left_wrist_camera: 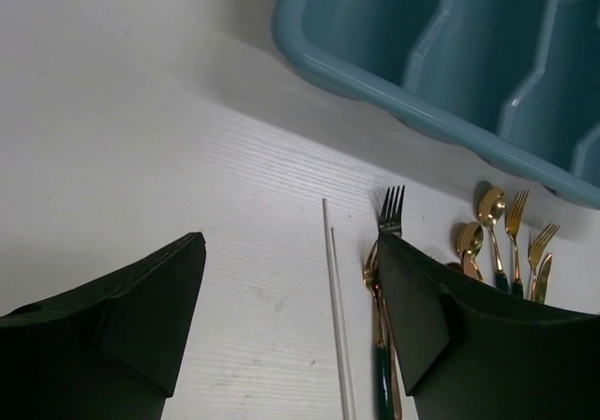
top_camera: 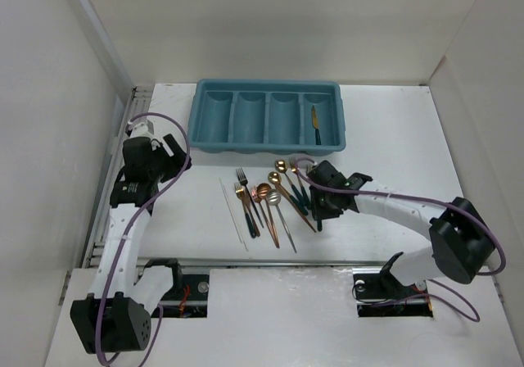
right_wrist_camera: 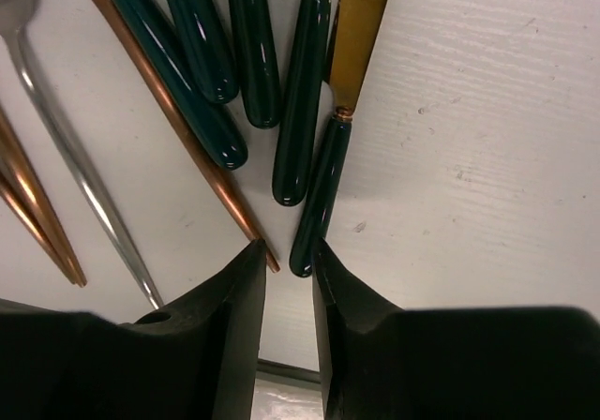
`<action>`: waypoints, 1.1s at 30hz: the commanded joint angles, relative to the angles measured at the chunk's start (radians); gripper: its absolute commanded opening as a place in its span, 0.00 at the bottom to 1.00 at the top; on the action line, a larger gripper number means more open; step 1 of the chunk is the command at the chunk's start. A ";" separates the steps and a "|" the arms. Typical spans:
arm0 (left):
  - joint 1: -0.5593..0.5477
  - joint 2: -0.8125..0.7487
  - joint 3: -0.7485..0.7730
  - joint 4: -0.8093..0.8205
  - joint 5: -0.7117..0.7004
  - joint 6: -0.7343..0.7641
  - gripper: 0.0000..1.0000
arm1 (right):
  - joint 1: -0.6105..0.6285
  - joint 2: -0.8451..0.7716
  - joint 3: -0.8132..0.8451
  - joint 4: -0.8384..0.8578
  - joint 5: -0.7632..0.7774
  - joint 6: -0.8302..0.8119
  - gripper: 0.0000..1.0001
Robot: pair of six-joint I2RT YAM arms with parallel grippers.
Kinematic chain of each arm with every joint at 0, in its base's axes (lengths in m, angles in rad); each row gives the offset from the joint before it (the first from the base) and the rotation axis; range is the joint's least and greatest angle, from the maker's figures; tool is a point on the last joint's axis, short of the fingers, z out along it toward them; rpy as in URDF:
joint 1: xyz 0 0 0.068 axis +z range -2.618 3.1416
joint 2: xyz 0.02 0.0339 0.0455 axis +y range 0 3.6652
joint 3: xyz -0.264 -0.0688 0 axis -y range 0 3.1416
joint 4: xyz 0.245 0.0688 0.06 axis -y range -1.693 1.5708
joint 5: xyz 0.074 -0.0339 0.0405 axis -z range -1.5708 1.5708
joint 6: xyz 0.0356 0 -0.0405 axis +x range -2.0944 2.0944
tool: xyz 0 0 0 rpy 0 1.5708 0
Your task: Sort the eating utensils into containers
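Tray (left_wrist_camera: 412, 101) cut off at top right, knife (right_wrist_camera: 356, 45) blade cropped, chopsticks (left_wrist_camera: 337, 317) run off bottom.

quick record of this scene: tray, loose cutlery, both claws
tray: teal, four compartments, at the far side of the table
in tray: one knife, rightmost compartment; the other three look empty
loose utensils: forks, spoons and knives clustered in front of the tray
chopsticks: white pair, left of the cluster
left claw: open, holding nothing, left of the chopsticks
right claw: at the cluster's right edge, jaws narrow, at the end of a knife handle; grip unclear
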 commanded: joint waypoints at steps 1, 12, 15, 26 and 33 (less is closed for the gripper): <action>-0.005 -0.039 0.008 0.016 0.000 0.003 0.71 | 0.007 0.021 -0.015 0.065 0.002 0.024 0.32; -0.005 -0.068 0.017 0.006 -0.031 0.012 0.71 | 0.007 0.106 0.008 0.002 0.112 0.044 0.28; -0.005 -0.068 0.017 0.006 -0.040 0.021 0.71 | 0.007 0.153 0.017 0.002 0.127 0.044 0.28; -0.005 -0.077 0.017 0.006 -0.049 0.021 0.71 | -0.002 0.275 0.097 0.022 0.128 -0.013 0.13; -0.005 -0.077 0.017 0.006 -0.049 0.021 0.71 | -0.002 0.196 0.121 -0.053 0.192 -0.017 0.00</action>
